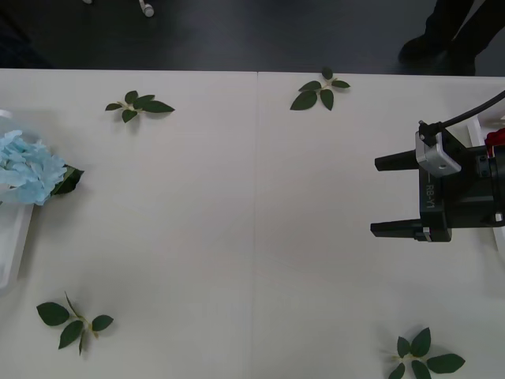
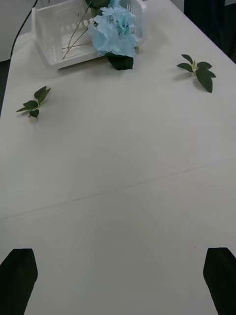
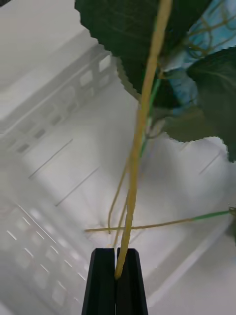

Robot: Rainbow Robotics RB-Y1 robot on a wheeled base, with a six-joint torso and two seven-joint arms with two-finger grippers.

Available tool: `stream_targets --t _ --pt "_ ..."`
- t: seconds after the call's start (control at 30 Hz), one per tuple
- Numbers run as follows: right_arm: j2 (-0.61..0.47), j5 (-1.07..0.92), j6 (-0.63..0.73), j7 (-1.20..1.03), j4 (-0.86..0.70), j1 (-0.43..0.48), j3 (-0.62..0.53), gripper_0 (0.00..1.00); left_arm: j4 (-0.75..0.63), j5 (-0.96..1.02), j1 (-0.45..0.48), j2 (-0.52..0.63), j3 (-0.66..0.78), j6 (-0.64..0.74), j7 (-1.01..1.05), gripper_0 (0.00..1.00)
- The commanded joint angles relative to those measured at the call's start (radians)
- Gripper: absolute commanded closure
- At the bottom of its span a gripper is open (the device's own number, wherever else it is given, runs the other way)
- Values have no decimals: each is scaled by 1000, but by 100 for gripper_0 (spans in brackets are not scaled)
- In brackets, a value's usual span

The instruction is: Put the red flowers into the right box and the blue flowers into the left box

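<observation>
Pale blue flowers [image 1: 28,170] lie piled in the left box [image 1: 12,245], a white tray at the table's far left, with heads and a leaf hanging over its rim. In the left wrist view my left gripper [image 3: 116,275] is shut on one blue flower's yellowish stem [image 3: 140,142], held well above the tray floor [image 3: 59,147] where other stems lie. My right gripper [image 1: 375,196] hovers open over the table's right side with nothing between its fingers. Behind it a bit of the red flowers [image 1: 495,142] and the right box rim [image 1: 476,130] show.
Loose green leaf sprigs lie on the table: far left [image 1: 140,104], far middle [image 1: 319,91], near left [image 1: 72,322], near right [image 1: 422,357]. The right wrist view looks across bare table to the left box [image 2: 54,34]. A person's dark shoes stand beyond the far edge.
</observation>
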Motion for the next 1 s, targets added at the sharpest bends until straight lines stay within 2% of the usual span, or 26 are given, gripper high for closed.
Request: stream_targets --t 0.03,0.13,0.23,0.3,0.33,0.37,0.43,0.6,1.0 --pt "-23 -12 -3 47 -21 -6 3 0 90 -57 -77 65 -29 -3 25 100" --pt "-23 -12 -3 47 -21 -6 3 0 118 -69 -92 71 -41 -3 24 99" --pt "-23 -12 -3 47 -21 -6 3 0 118 -58 -88 71 -49 -1 22 89" --pt "-23 -12 -3 47 -21 -6 3 0 119 -55 -88 71 -55 -1 21 60" --pt "-23 -12 -3 47 -21 -6 3 0 118 -52 -88 71 -58 -3 16 32" --pt "-23 -12 -3 47 -21 -6 3 0 116 -43 -88 71 -63 -1 13 12" --pt "-23 -12 -3 47 -21 -6 3 0 114 -29 -86 71 -64 -1 7 0" --pt "-23 -12 -3 47 -21 -6 3 0 82 22 -62 71 -61 -1 -10 0" --pt "-23 -12 -3 47 -21 -6 3 0 -335 243 190 70 -17 -1 -37 0"
